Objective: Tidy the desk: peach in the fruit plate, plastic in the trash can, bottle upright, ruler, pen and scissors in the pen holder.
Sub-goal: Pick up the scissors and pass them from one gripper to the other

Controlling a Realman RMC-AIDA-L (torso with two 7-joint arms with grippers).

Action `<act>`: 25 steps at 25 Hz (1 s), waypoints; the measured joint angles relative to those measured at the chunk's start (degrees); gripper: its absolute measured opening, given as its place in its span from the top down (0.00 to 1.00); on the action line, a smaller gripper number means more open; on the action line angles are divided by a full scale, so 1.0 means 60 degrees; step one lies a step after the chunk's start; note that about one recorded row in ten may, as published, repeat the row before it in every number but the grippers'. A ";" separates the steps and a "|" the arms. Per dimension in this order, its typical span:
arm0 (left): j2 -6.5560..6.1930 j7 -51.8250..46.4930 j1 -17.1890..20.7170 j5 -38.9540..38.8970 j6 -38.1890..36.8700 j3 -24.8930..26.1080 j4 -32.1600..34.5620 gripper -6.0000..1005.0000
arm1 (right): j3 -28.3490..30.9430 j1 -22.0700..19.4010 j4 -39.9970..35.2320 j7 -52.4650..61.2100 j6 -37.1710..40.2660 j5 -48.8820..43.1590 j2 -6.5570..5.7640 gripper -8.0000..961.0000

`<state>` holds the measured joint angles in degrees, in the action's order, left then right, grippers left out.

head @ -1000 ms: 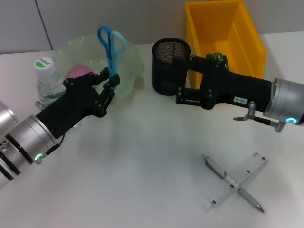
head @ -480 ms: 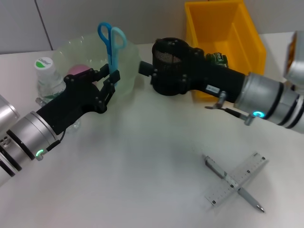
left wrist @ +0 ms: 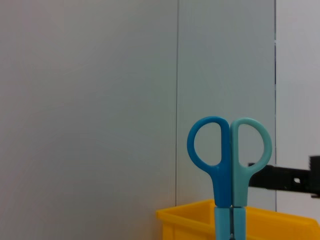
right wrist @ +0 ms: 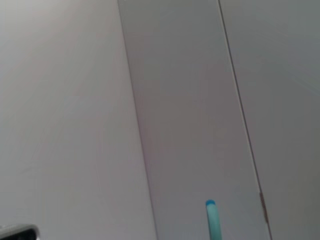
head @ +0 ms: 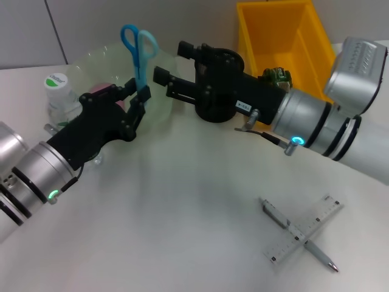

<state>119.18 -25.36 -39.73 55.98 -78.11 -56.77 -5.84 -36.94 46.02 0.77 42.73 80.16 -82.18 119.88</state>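
1. Scissors point(head: 138, 52): two plastic loop handles, one deep blue, one pale teal, pressed side by side and pointing up; blades run down out of sight into the left tool point(head: 137, 102). In the left wrist view the scissors point(left wrist: 229, 172) stand upright against a plain grey wall.
2. Left tool: black, fingers closed on the scissors just below the handles, held above the fruit plate point(head: 164, 73) (a clear, wavy-edged plastic bowl).
3. Peach point(head: 100, 97): pink, rounded, lying in the fruit plate, mostly hidden behind the left tool.
4. Bottle point(head: 61, 97): clear plastic with a white cap bearing a green mark, standing upright at the left of the fruit plate.
5. Pen holder point(head: 217, 85): black mesh cylinder, largely covered by the right arm, which crosses in front of it.
6. Right tool point(head: 173, 70): black, reaching leftward toward the scissors; two fingers spread apart with nothing between them, tips near the teal handle but not touching.
7. Trash can point(head: 285, 36): bright yellow, smooth rectangular bin behind the right arm; a dark green crumpled piece of plastic point(head: 276, 76) shows at its near edge.
8. Ruler point(head: 304, 231): clear, flat, with printed marks, lying on the white desk point(head: 182, 231) at front right. Pen point(head: 298, 234): slim, silvery, lying crosswise over it, the two forming an X.
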 joint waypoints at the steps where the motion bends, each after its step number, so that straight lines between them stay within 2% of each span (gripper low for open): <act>1: -0.0001 0.0111 -0.0046 0.0013 -0.0020 0.0042 -0.0098 0.79 | 0.0047 0.0047 0.0112 -0.0134 -0.0012 0.0066 0.0000 0.15; 6: 0.0000 0.0656 -0.0267 0.0053 -0.0035 0.0494 -0.0620 0.79 | 0.0372 0.0209 0.0498 -0.0672 -0.0090 0.0131 0.0000 0.15; 7: 0.0000 0.1017 -0.0347 0.0312 -0.0036 0.1013 -0.0902 0.79 | 0.0397 0.0210 0.0535 -0.0734 -0.0098 0.0132 0.0000 0.15; 8: 0.0000 0.1017 -0.0347 0.0312 -0.0036 0.1013 -0.0902 0.79 | 0.0411 0.0221 0.0566 -0.0785 -0.0124 0.0134 0.0000 0.15; 12: 0.0000 0.1695 -0.0372 0.1667 0.0048 0.2762 -0.1336 0.79 | 0.0426 0.0326 0.0784 -0.1060 -0.0206 0.0138 0.0000 0.15; 13: 0.0000 0.1695 -0.0372 0.1667 0.0048 0.2762 -0.1336 0.79 | 0.0426 0.0326 0.0784 -0.1060 -0.0206 0.0138 0.0000 0.15; 14: 0.0000 0.1988 -0.0350 0.2332 0.0085 0.3517 -0.1473 0.79 | 0.0430 0.0338 0.0804 -0.1089 -0.0207 0.0140 0.0000 0.15; 16: 0.0000 0.2191 -0.0286 0.3005 0.0134 0.4241 -0.1574 0.79 | 0.0440 0.0348 0.0817 -0.1103 -0.0208 0.0144 0.0000 0.15; 25: -0.0001 0.2561 -0.0227 0.3386 0.0218 0.4776 -0.1844 0.79 | 0.0516 0.0412 0.0790 -0.1111 -0.0287 0.0134 0.0000 0.15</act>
<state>119.17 -9.99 -41.09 76.30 -76.80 -28.12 -16.90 -33.85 48.49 5.51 36.07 78.43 -81.38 119.88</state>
